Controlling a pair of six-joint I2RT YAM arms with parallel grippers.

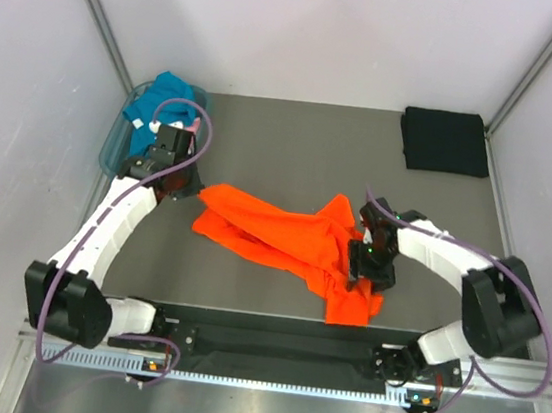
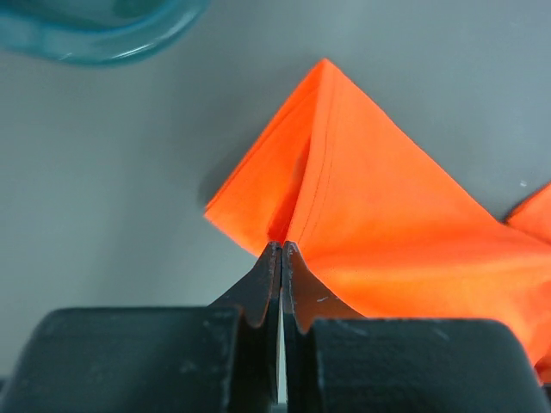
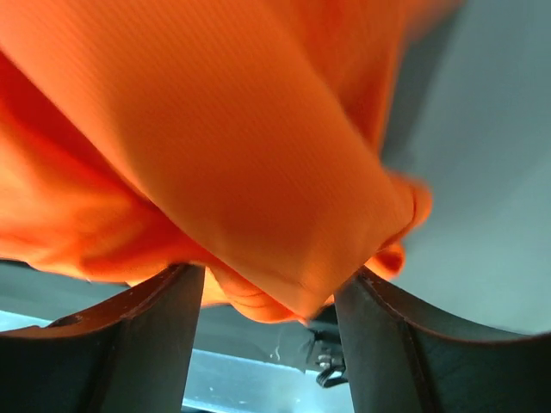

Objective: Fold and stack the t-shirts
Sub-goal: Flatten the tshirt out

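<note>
In the middle of the flat grey table: a bright orange cloth t-shirt, bunched up in a long strip. At its left end, the left gripper, jaws pressed tight together, pinching a pointed corner. At its right end, the right gripper, fingers wide apart, a thick fold of orange cloth hanging loose between them. From the right wrist, cloth very close and blurry, most of it cut off. Only from the top, can see a folded black cloth t-shirt at the far right corner, and a teal cloth t-shirt in the see-through blue-green plastic basket at the far left. From the left wrist, just the basket's rim.
</note>
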